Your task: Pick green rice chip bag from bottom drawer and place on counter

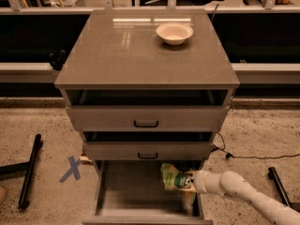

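Observation:
The green rice chip bag (171, 176) is held above the floor of the open bottom drawer (133, 198), near its right wall. My gripper (187, 182) reaches in from the lower right on a white arm and is shut on the bag's right side. The bag looks lifted and tilted, its lower part blurred. The counter (126, 50) is the glossy grey-brown cabinet top above the two closed drawers with black handles.
A white bowl (174, 33) sits on the counter at the back right. A blue tape X (71, 168) marks the floor left of the cabinet. Black bars lie on the floor at left (29, 177) and right (280, 186). A cable (248, 156) runs along the floor at right.

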Controlling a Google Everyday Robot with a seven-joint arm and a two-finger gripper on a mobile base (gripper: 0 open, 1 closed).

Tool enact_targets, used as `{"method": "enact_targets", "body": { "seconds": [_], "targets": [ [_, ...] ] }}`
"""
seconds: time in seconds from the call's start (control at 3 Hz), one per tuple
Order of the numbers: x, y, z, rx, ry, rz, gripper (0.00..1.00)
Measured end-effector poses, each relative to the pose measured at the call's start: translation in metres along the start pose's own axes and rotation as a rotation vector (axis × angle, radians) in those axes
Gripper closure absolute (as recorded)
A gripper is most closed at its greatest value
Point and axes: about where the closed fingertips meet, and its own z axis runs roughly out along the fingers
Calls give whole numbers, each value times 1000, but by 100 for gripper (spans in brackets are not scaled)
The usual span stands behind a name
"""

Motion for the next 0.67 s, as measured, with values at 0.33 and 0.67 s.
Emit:
{"method": "enact_targets", "body": {
  "seconds": [0.33,0.67],
  "targets": [
    [-30,-22,-41,71,-34,-43,100],
    [-77,-47,-95,148,-51,-118,100]
  ]
}}
